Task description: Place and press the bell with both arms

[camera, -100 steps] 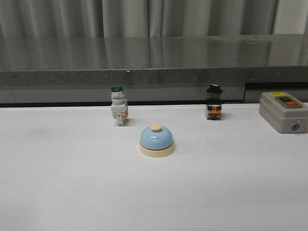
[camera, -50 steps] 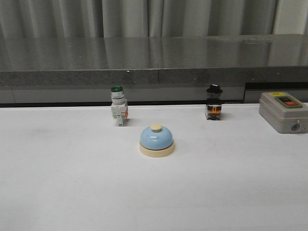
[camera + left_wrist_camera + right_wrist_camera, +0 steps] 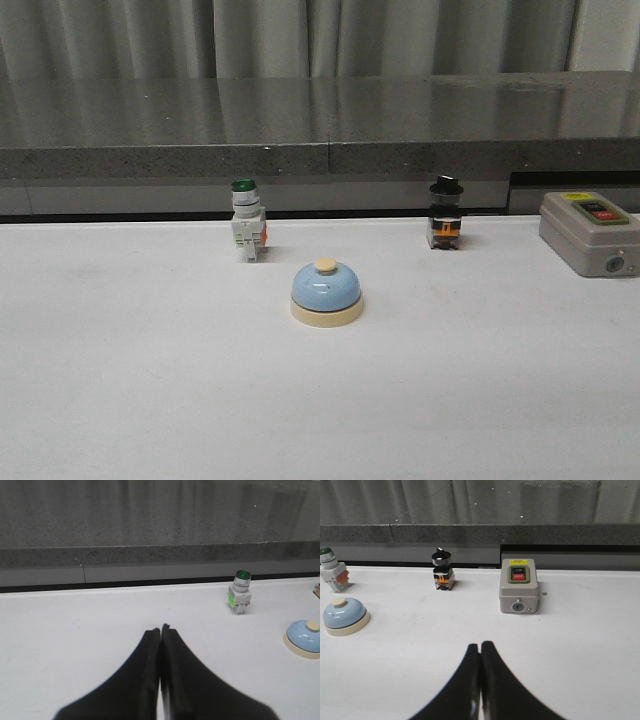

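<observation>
The light-blue bell (image 3: 326,291) with cream base and cream button stands upright on the white table, near the middle. It also shows in the left wrist view (image 3: 305,638) and in the right wrist view (image 3: 344,616). Neither arm shows in the front view. My left gripper (image 3: 160,628) is shut and empty above bare table, well apart from the bell. My right gripper (image 3: 480,644) is shut and empty above bare table, also far from the bell.
A green-capped white pushbutton (image 3: 245,233) stands behind the bell to the left. A black-knobbed switch (image 3: 445,213) stands behind to the right. A grey switch box (image 3: 590,233) sits at the far right. A dark stone ledge (image 3: 320,150) runs along the table's back edge.
</observation>
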Controlling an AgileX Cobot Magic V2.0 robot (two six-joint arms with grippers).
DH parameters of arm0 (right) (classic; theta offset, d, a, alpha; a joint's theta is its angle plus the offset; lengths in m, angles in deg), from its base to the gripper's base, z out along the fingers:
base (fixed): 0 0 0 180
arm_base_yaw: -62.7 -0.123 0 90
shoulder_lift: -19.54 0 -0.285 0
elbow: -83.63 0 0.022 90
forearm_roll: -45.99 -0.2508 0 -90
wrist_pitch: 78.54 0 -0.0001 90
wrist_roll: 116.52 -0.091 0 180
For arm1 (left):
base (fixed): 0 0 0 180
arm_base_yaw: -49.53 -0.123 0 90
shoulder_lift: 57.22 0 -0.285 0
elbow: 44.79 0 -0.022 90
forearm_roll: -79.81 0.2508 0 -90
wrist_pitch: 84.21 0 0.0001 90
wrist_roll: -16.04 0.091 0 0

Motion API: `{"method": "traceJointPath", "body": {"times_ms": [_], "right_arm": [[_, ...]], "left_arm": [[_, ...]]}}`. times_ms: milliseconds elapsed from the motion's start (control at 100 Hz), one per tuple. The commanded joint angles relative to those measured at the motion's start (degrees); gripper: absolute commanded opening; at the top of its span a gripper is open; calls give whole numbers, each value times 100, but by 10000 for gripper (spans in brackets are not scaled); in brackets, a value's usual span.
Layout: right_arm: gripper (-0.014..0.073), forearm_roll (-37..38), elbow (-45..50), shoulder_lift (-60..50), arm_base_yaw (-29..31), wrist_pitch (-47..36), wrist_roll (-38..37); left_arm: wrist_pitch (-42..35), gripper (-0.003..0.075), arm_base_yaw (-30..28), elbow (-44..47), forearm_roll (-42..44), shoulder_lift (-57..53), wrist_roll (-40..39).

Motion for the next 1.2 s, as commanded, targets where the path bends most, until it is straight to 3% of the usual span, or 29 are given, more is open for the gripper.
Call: {"method": "traceJointPath", "body": {"times_ms": [0,320,1190], "right_arm": [[-60,42,-82,-93,18,-488,51],[-60,42,-82,-93,18,-488,51],[-60,42,-82,-81,18,-488,51]], "left_arm": [[-509,-20,-24,191,127,-449,-45],[-509,-19,-487,1309,143,-2092,-45],[-589,-19,-547,1369,276,-2040,-45]]}}
